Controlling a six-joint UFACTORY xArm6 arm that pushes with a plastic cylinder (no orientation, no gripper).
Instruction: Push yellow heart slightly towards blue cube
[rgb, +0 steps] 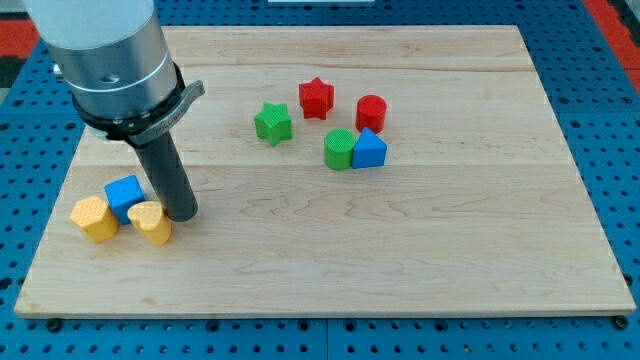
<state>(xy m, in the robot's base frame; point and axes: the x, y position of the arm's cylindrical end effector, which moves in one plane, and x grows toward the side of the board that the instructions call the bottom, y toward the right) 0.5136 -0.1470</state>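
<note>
The yellow heart (150, 221) lies near the board's lower left, just below and right of the blue cube (123, 196). My tip (181, 214) rests on the board at the heart's right side, touching or nearly touching it. A second yellow block (94, 218), roughly hexagonal, sits left of the heart and below-left of the cube, close against the cube.
A cluster stands at the upper middle: green star (272, 123), red star (316, 97), red cylinder (371, 112), green cylinder (339, 150) and blue triangular block (369, 149). The wooden board (420, 250) ends close to the yellow blocks on the left.
</note>
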